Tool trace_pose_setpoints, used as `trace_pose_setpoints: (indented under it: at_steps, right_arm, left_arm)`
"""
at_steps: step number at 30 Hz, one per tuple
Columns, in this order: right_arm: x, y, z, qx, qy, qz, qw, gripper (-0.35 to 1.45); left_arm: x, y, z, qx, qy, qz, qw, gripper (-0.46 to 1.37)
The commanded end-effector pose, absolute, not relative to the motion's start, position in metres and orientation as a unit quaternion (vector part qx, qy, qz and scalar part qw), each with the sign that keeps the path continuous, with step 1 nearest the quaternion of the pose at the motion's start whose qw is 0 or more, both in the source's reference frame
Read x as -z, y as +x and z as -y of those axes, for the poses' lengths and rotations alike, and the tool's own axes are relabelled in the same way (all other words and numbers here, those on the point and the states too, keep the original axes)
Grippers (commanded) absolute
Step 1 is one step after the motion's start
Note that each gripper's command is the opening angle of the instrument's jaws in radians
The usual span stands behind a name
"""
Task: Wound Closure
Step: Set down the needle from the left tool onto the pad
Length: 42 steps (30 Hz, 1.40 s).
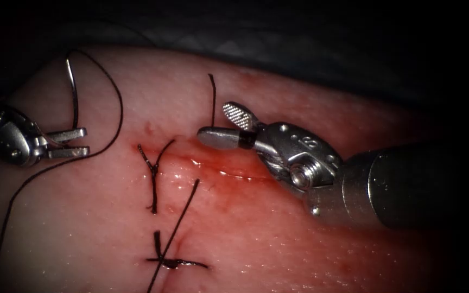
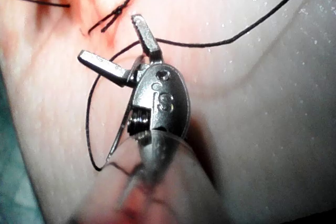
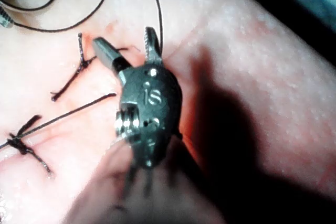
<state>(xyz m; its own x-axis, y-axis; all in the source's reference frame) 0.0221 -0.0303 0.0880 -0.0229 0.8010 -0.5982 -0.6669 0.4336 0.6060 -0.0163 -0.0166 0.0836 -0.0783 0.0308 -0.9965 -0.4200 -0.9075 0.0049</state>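
Observation:
The cut [image 1: 213, 165] runs across the tissue [image 1: 310, 255], wet with red fluid. My left tool [image 1: 86, 142] hovers left of the cut, jaws open on nothing. The curved needle [image 1: 74, 97] rises from beside its upper jaw, out of the tissue; contact cannot be told. Its thread [image 1: 119, 108] loops right and trails away to the lower left. My right tool [image 1: 214, 122] sits over the cut's right part, jaws open and empty. A short thread end [image 1: 213, 97] stands just by its tips. The left tool [image 2: 108, 38] and right tool [image 3: 123, 35] both show spread jaws.
Two knotted stitches cross the cut's left end, one [image 1: 153, 173] with short cut ends and a lower one [image 1: 169, 263]. A straight thread [image 1: 183, 214] slants down past the lower knot. Dark cloth [image 1: 299, 32] lies behind the tissue.

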Motion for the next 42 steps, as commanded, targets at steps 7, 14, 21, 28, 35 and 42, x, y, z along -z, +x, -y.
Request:
trace_pose_setpoints:
  at_steps: [7,14,21,28,35,42]
  right_arm:
    - [-0.088,0.0220,0.030,-0.526,0.071,-0.484,0.695,1.22]
    - [-0.088,0.0220,0.031,-0.524,0.070,-0.484,0.697,1.20]
    - [-0.088,0.0220,0.031,-0.524,0.070,-0.485,0.697,1.19]
    - [-0.088,0.0220,0.031,-0.522,0.071,-0.485,0.697,1.17]
    - [-0.088,0.0220,0.031,-0.521,0.072,-0.486,0.698,1.15]
    - [-0.088,0.0223,0.031,-0.519,0.075,-0.487,0.698,1.11]
  left_arm:
    - [-0.084,-0.0157,0.016,-0.711,-0.659,-0.122,0.216,1.03]
    - [-0.081,-0.0124,0.017,-0.767,-0.610,-0.049,0.194,1.09]
    - [-0.078,-0.0068,0.016,-0.802,-0.573,-0.004,0.172,1.10]
    - [-0.077,-0.0031,0.017,-0.839,-0.530,0.008,0.126,1.11]
    - [-0.076,0.0000,0.017,-0.891,-0.450,-0.005,0.064,1.23]
    - [-0.072,0.0009,0.012,-0.912,-0.390,-0.105,0.068,1.34]
